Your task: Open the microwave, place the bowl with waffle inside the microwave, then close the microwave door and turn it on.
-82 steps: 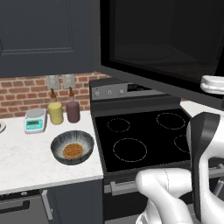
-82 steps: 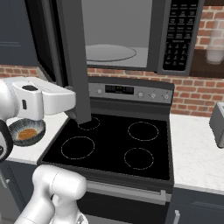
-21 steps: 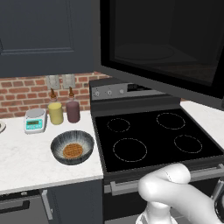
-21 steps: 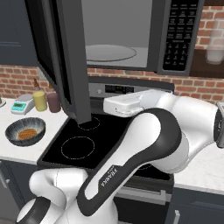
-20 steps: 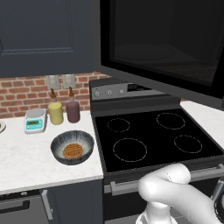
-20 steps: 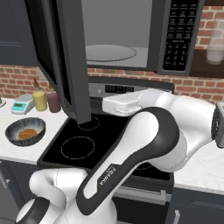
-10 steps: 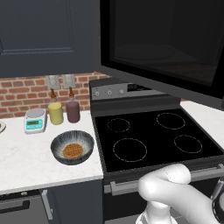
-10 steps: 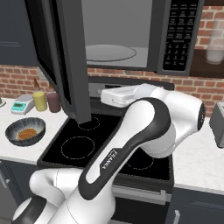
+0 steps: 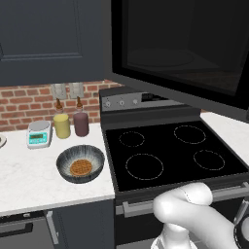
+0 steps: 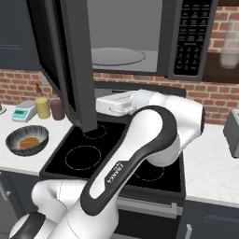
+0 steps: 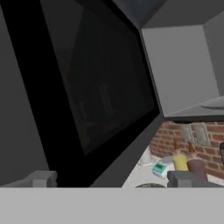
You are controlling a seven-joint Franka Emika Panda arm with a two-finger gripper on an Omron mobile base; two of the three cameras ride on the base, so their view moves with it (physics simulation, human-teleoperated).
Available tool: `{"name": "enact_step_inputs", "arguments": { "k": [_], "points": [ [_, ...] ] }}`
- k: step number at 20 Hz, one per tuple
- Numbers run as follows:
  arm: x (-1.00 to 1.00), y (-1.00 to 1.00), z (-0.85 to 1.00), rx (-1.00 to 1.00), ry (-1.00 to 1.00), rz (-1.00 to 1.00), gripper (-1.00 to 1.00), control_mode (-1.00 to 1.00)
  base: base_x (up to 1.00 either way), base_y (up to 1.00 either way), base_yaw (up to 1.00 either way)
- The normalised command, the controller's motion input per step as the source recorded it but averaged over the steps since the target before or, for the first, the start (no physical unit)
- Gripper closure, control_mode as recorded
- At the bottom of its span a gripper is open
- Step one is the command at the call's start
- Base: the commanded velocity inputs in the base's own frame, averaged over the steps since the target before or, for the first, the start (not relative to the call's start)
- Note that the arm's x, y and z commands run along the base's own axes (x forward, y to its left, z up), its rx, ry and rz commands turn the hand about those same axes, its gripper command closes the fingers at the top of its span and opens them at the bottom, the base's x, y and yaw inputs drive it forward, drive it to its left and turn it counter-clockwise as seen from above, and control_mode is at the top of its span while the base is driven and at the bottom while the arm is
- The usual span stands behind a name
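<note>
While the microwave door [image 10: 70, 60] hangs open over the stove [image 9: 175, 151]: bowl [image 9: 80, 164] with waffle [image 9: 80, 168] on white counter [image 9: 29, 177], brick wall [image 9: 24, 102] behind; gripper [image 11: 111, 180] spread wide, empty.

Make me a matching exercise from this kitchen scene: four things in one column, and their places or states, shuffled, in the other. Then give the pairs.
1. waffle
2. microwave door
3. bowl
4. gripper

A. swung open above the stove
B. on the white counter, left of the stove
C. open, holding nothing
D. lying in the bowl

Pairs: 1-D, 2-A, 3-B, 4-C
</note>
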Motion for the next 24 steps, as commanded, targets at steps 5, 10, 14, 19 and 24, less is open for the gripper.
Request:
{"name": "enact_step_inputs", "arguments": {
  "k": [5, 10, 14, 19, 24],
  "points": [
    [-0.83, 0.75, 0.00, 0.00, 0.00, 0.11, -1.00, -1.00, 0.00, 0.00, 0.00],
    [-0.83, 0.77, 0.00, 0.00, 0.00, 0.05, -1.00, -1.00, 0.00, 0.00, 0.00],
    [-0.66, 0.80, 0.00, 0.00, 0.00, 0.00, -1.00, -1.00, 0.00, 0.00, 0.00],
    [-0.24, 0.61, 0.00, 0.00, 0.00, 0.00, -1.00, -1.00, 0.00, 0.00, 0.00],
    [0.00, 0.71, 0.00, 0.00, 0.00, 0.00, -1.00, -1.00, 0.00, 0.00, 0.00]
  ]
}}
